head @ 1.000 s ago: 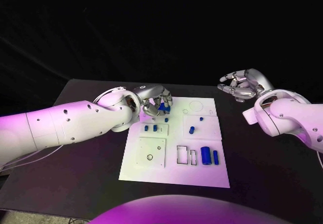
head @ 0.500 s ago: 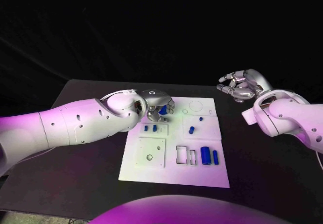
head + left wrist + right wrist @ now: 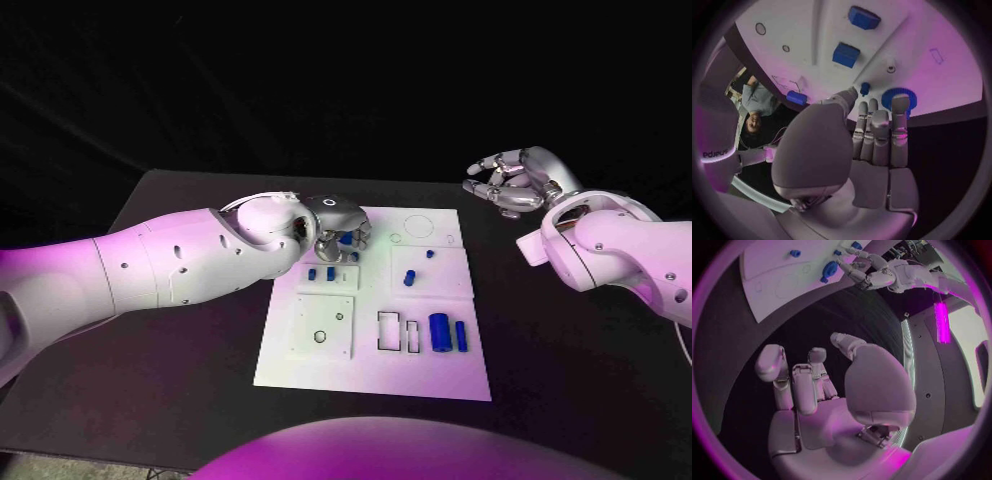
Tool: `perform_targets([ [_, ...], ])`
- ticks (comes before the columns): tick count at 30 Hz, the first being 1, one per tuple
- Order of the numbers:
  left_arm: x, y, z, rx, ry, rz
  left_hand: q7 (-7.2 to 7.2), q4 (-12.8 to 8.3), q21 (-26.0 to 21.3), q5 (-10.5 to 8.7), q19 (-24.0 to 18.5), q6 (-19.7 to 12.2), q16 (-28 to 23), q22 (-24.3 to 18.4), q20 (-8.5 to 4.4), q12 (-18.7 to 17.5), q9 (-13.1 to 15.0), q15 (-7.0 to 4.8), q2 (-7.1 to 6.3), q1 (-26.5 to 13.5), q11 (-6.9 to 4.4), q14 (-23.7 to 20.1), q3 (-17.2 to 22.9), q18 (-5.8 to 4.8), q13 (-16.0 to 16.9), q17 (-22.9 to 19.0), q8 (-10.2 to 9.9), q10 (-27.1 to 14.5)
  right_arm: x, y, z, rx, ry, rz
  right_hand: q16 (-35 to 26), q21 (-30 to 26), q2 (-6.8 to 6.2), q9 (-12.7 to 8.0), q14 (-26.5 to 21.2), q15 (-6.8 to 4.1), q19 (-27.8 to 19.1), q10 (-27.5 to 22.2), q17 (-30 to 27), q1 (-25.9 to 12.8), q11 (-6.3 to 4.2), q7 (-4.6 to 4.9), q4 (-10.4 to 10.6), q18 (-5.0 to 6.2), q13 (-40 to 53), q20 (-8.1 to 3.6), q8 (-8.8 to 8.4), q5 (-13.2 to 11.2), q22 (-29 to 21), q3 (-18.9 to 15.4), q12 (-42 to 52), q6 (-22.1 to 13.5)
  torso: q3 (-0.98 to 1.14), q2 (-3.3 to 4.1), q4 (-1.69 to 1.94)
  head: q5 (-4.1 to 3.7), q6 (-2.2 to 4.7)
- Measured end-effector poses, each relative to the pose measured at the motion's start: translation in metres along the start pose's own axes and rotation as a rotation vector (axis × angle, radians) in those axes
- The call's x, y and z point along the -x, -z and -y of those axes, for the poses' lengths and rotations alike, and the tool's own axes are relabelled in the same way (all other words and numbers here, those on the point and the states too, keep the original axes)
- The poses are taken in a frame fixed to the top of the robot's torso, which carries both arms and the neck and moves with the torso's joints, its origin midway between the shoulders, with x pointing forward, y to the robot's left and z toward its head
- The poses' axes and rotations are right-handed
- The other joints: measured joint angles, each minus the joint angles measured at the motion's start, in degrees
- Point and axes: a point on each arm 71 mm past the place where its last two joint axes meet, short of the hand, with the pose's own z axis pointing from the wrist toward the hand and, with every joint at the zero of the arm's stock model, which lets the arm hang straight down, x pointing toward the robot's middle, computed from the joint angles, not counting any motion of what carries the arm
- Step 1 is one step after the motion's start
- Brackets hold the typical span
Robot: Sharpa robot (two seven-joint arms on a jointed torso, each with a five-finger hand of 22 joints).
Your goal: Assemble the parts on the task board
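The left hand [image 3: 335, 228] is down over the far left corner of the task board [image 3: 433, 360], wrist turned so the fingers point at the plate. From the left wrist view its fingers [image 3: 879, 130] lie together with their tips against a round, toothed blue part [image 3: 893, 96], a gear by the look of it, which sits on the board near its edge. The thumb reaches toward a small blue peg [image 3: 864, 88] just beside the gear. I cannot tell whether the hand is truly pinching the gear or only pressing on it; it looks to me as if it is seating or nudging it into place, which would explain the flat, downward reach.

The other parts wait on the board: two small blue blocks [image 3: 320, 272] just below the left hand, two little pegs [image 3: 413, 278] in the middle panel, and a thick blue cylinder [image 3: 440, 333] with a slimmer one [image 3: 462, 336] beside it near the rectangular cutouts on the near side. They lie spread apart, probably so each can be picked up alone.

The right hand [image 3: 508, 187] hangs well off the board's far right corner, above the black table [image 3: 173, 340], fingers loosely curled and holding nothing. I judge it is parked there to keep clear.
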Motion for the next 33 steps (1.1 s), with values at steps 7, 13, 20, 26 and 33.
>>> perform_targets([
  [7, -0.0021, -0.0025, -0.0016, 0.007, -0.003, -0.021, 0.29, -1.5, 6.2, -0.03, 2.4, 1.5, 3.4, 0.0, -0.21, -2.7, -0.2, -0.28, -0.01, 0.0, 0.01, 2.4, 4.5, -0.9, -1.2, 1.8, -0.7, 2.7, -0.0003, 0.0, -0.0002, 0.001, 0.0, 0.0, 0.0, -0.3, 0.0, 0.0, 0.0, 0.0, -0.4, -0.4, 0.0, 0.0, 0.0, -0.01, -0.2, 0.88, -0.4, 0.0, 0.0, 0.0, 0.0, 0.2, -0.5, 0.0, 0.02, 0.0, 0.02, -0.03, -0.07],
  [13, -0.0039, -0.0051, -0.0019, 0.011, -0.003, -0.035, 0.09, -2.4, 8.3, -0.03, 2.8, 1.7, 4.1, 0.0, -0.28, -3.7, -0.2, -0.12, -0.02, 0.0, 0.01, 2.7, 5.8, -0.9, -1.6, 2.2, -1.0, 3.2, -0.0005, 0.0001, -0.0005, 0.001, -0.001, -0.001, 0.0, -0.3, 0.0, 0.0, 0.0, 0.0, -0.4, -0.4, 0.0, 0.0, 0.0, -0.01, -0.2, 0.88, -0.4, -0.01, 0.0, 0.0, 0.0, 0.2, -0.5, 0.0, 0.02, 0.0, 0.02, 0.01, -0.18],
  [20, -0.0075, -0.0075, -0.0015, 0.013, 0.001, -0.049, 0.3, -2.9, 9.9, -0.24, 3.2, 1.9, 5.1, 0.0, -0.27, -4.3, -0.2, 0.09, -0.34, -0.3, 0.01, 3.1, 6.7, -0.89, -1.8, 2.6, -1.2, 3.6, -0.0009, 0.0001, -0.0008, 0.002, -0.001, -0.002, 0.0, -0.3, 0.0, 0.0, 0.0, 0.0, -0.4, -0.4, 0.0, 0.0, 0.0, -0.01, -0.2, 0.88, -0.4, -0.01, -0.01, 0.0, 0.0, 0.2, -0.5, 0.0, 0.03, 0.0, -0.01, -0.07, -0.25],
  [26, -0.0073, -0.0087, -0.0017, 0.014, 0.003, -0.051, 0.43, -3.4, 10.3, -0.24, 3.3, 2.1, 5.1, 0.0, -0.2, -4.7, -0.2, -0.11, -0.35, -0.9, 0.01, 3.3, 7.2, -0.89, -1.9, 2.6, -1.3, 4.1, -0.001, 0.0002, -0.0009, 0.003, -0.001, -0.002, 0.0, -0.3, 0.0, 0.0, 0.0, 0.0, -0.4, -0.4, 0.0, 0.0, 0.0, -0.01, -0.2, 0.89, -0.4, 0.0, -0.01, 0.0, 0.0, 0.2, -0.5, 0.0, 0.07, 0.0, 0.0, -0.1, -0.4],
  [33, -0.0068, -0.01, -0.0024, 0.019, 0.006, -0.056, 0.51, -4.3, 11.6, -0.24, 3.5, 2.8, 5.7, 0.0, 0.0, -5.1, 0.0, 0.29, -0.1, -1.5, 0.21, 3.7, 8.4, -1.77, -1.9, 2.5, -1.3, 5.1, -0.0013, 0.0002, -0.0012, 0.003, -0.001, -0.003, 0.0, -0.7, 0.0, 0.0, 0.0, 0.0, -0.4, -0.4, 0.0, 0.0, 0.01, -0.01, -0.2, 0.88, -0.4, 0.0, 0.15, 0.0, 0.0, 0.2, -0.4, 0.0, 0.07, 0.0, 0.0, -0.18, -0.51],
])
